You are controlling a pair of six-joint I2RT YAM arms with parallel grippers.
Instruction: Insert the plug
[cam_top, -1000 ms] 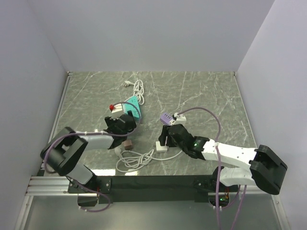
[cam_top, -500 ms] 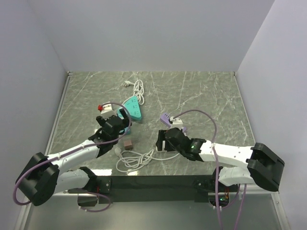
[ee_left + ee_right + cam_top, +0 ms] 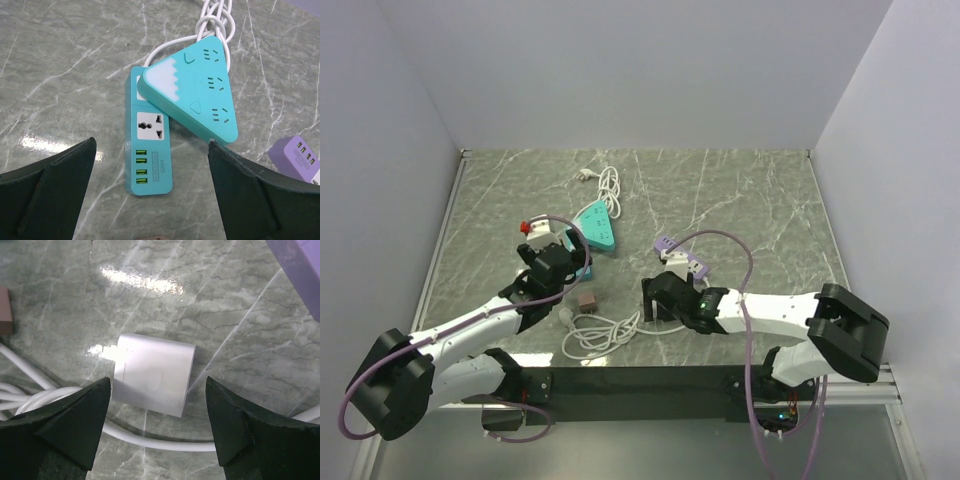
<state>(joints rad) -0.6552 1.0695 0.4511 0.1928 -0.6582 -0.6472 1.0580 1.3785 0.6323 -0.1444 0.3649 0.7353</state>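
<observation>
Plug (image 3: 152, 375) lies flat on desk (image 3: 240, 315), between spread jaws of R end effector (image 3: 157, 390); L end effector (image 3: 151, 150) spread, above teal rect. power strip (image 3: 149, 172).

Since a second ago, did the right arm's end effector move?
Yes. The right end effector went lower and slightly nearer the arm bases, away from the purple power strip.

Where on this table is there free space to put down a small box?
Free: the far right of the table, between the purple adapter and the right wall, and the far-left corner, left of the teal triangular power strip. Crowded: the near middle, with the plug, brownish cube and coiled white cable.
</observation>
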